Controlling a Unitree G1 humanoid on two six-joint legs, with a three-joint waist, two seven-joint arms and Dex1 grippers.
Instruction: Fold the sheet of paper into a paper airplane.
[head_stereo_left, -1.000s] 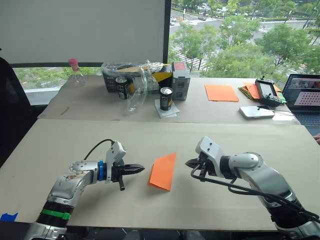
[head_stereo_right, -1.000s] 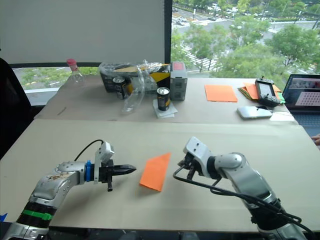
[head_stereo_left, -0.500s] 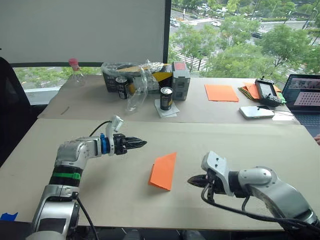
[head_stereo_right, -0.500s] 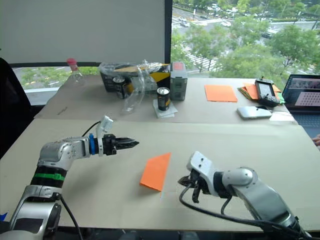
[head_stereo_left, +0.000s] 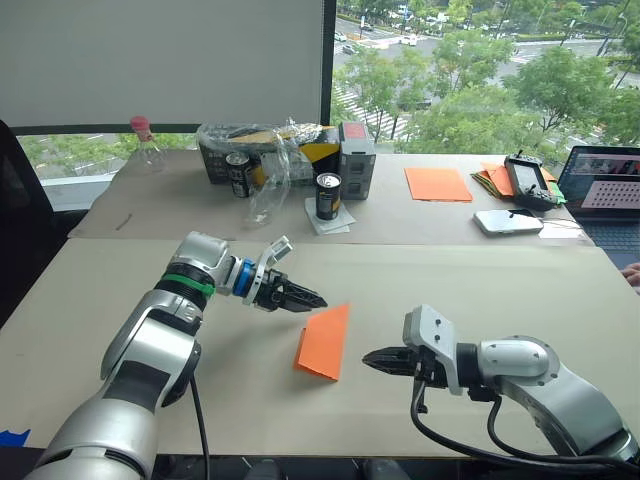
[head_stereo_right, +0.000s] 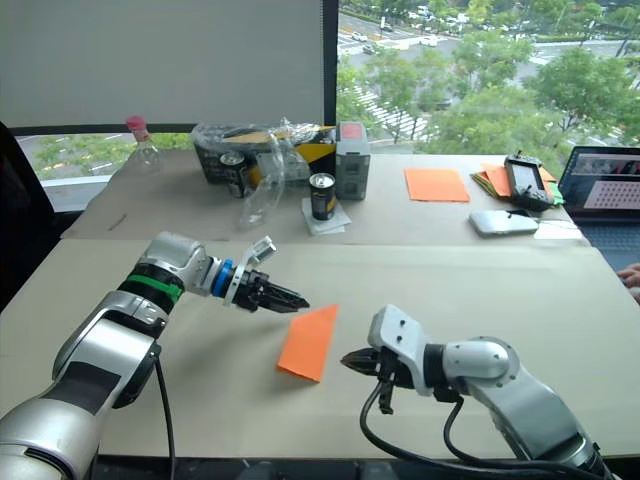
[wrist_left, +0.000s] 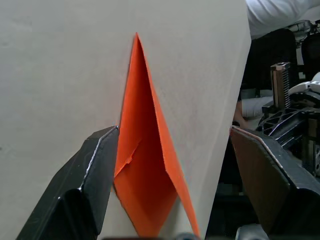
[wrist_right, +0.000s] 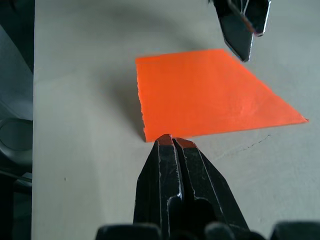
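Standing partly open on the near table (head_stereo_left: 120, 290), the sheet of paper (head_stereo_left: 325, 341) is a folded orange wedge. From 10 o'clock the left gripper (head_stereo_left: 312, 299) now points at its far edge, having swung across; its wrist view shows the fingers (wrist_left: 82, 190) spread apart, straddling the paper. At 3 o'clock the right gripper (head_stereo_left: 371, 359) has edged closer, its wrist view showing fingers pressed together.
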